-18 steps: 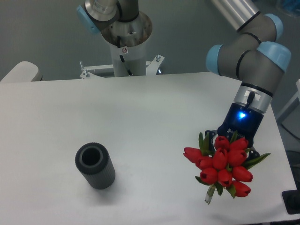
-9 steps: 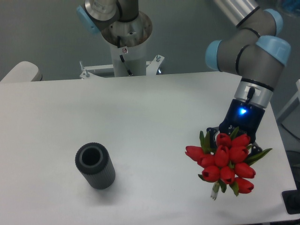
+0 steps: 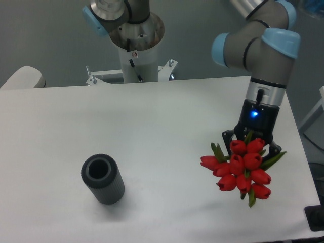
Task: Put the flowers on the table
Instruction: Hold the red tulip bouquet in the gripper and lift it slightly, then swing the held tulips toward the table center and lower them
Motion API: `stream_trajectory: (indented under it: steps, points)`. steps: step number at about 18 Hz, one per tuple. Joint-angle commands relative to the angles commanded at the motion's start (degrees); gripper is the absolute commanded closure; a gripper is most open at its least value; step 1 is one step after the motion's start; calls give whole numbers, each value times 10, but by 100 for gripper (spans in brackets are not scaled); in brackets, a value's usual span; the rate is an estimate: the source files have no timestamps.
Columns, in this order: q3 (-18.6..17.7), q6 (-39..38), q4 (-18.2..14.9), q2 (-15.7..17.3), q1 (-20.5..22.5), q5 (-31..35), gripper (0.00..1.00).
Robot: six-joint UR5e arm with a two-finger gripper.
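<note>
The flowers (image 3: 240, 169), a bunch of red tulips with green leaves, hang at the right side of the white table (image 3: 152, 131), blooms turned toward the camera. Their stems are hidden behind the heads. My gripper (image 3: 250, 146) sits directly behind and above the blooms and is shut on the flowers; its fingertips are covered by the tulips. The flowers hang well above the surface.
A dark grey ribbed cylinder (image 3: 103, 179) stands upright at the front left. The arm's base (image 3: 136, 45) rises behind the far edge. A black object (image 3: 316, 217) sits past the table's front right corner, close to the flowers.
The wrist has swung slightly left and back, carrying the flowers with it. The stem end that stuck out below the blooms is now hidden.
</note>
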Motion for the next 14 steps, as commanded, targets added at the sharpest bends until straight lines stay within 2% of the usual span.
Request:
stream_trajectory:
  steps: [3, 6, 10, 14]
  points:
    - [-22, 0, -1, 17, -30, 95, 82]
    - [-34, 0, -2, 19, -74, 200, 82]
    - [-49, 1, -2, 13, -127, 341, 82]
    - [-65, 3, -2, 0, -154, 447, 82]
